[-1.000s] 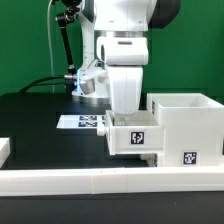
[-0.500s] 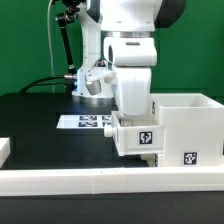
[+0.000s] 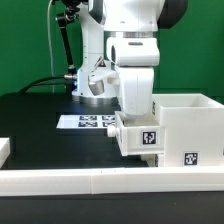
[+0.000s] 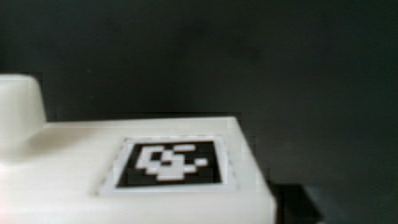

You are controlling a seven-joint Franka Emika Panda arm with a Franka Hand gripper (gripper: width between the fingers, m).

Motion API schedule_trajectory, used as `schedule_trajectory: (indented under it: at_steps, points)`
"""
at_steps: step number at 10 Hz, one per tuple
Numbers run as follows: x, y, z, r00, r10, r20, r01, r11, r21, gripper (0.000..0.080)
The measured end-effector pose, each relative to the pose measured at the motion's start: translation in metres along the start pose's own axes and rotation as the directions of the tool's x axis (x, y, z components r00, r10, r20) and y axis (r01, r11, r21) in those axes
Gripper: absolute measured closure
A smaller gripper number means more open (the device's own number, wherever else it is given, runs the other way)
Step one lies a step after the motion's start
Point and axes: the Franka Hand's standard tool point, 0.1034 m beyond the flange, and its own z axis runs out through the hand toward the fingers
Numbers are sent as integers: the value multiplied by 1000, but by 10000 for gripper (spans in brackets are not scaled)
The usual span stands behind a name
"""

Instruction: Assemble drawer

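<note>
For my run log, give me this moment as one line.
gripper: over drawer, fingers hidden | drawer: partly out of casing | casing: behind rail | marker board: flat on table

The casing (image 3: 185, 128) is the main obstacle, standing on the exterior view's right of the desk (image 3: 40, 118) with its top open. Sticking out of its left side is a drawer (image 3: 138, 139), with the arm's end effector (image 3: 135, 120) directly above it, so that flank is blocked. In front of the casing the long white rail (image 3: 100, 181) bars the desk's edge. To the left of the casing lies the flat marker board (image 3: 88, 122). Away from the casing, toward the exterior view's left, the dark desk lies open.
</note>
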Motion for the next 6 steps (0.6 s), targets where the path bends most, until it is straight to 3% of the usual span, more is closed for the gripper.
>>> schedule_trajectory:
  at_steps: [1,2,3,4,6]
  points:
    - [-1,0,-4,1000,31,-1,-31,999,-16,397]
    - [1,1,-9,999,37,-1,-37,999,-23,397]
    - [3,3,-17,999,34,0,-34,999,-29,231]
    - [3,4,-25,999,36,3,-36,999,-34,168]
    - [-3,8,-41,999,40,12,-39,998,-40,154]
